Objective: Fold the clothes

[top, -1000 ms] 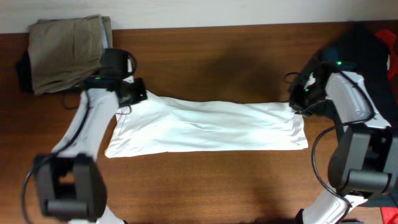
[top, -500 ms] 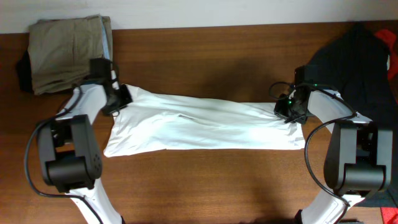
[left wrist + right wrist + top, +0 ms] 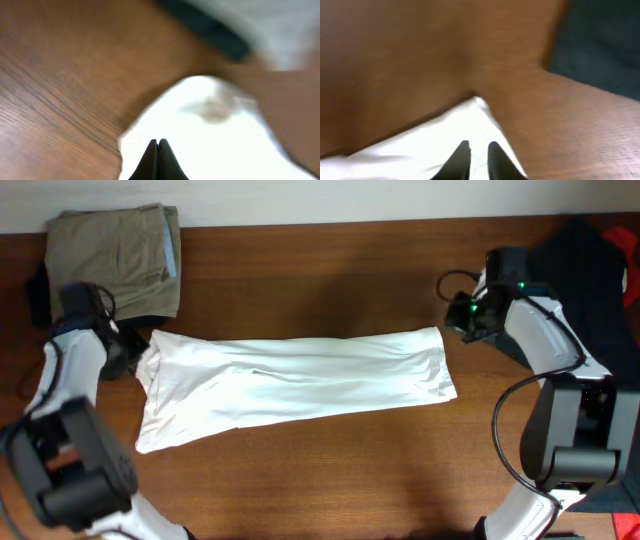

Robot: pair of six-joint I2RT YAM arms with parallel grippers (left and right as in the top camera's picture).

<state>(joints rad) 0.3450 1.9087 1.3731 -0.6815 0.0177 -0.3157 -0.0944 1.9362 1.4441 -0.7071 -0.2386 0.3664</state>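
Note:
The white T-shirt (image 3: pixel 300 375) lies folded into a long band across the middle of the brown table (image 3: pixel 320 270), its left end lower than its right. My left gripper (image 3: pixel 135 360) is at the band's upper left corner. In the left wrist view its jaws (image 3: pixel 158 142) are pressed shut with white cloth (image 3: pixel 225 145) around them. My right gripper (image 3: pixel 458 320) is just past the band's upper right corner. In the right wrist view its fingers (image 3: pixel 479 146) stand a narrow gap apart above the cloth's corner (image 3: pixel 420 150). No print shows.
Folded khaki trousers (image 3: pixel 110 260) lie at the back left, close behind my left arm. A large dark garment (image 3: pixel 585 270) with something red (image 3: pixel 625 240) on it lies at the back right, and shows in the right wrist view (image 3: pixel 600 40).
The shirt has slid left and turned slightly, drawn by my left gripper moving left. My right gripper has come off the shirt's right end and moved back towards the far side.

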